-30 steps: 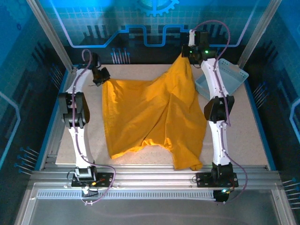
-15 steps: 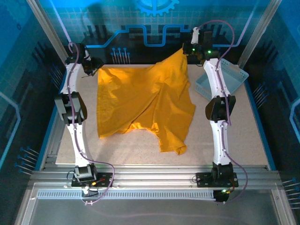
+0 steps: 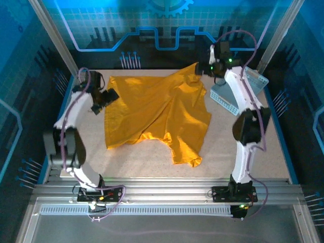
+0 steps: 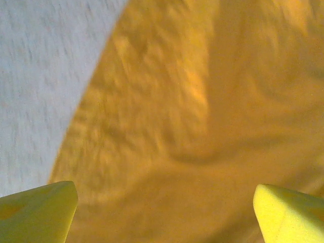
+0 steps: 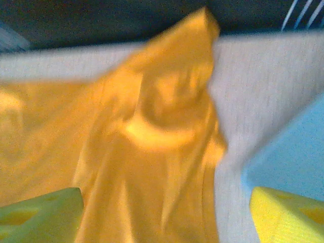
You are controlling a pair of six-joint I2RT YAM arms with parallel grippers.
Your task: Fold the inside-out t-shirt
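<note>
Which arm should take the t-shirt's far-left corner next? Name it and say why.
Left, likely. The left gripper hangs open right beside that corner of the t-shirt; the right gripper is across the cloth near the basket.

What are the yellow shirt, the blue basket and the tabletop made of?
The shirt looks like soft matte cloth, likely cotton: it lies in loose folds. The basket seems stiff plastic, its pale wall pierced with holes. The table has a dull, speckled beige top, perhaps laminate; I cannot tell.
</note>
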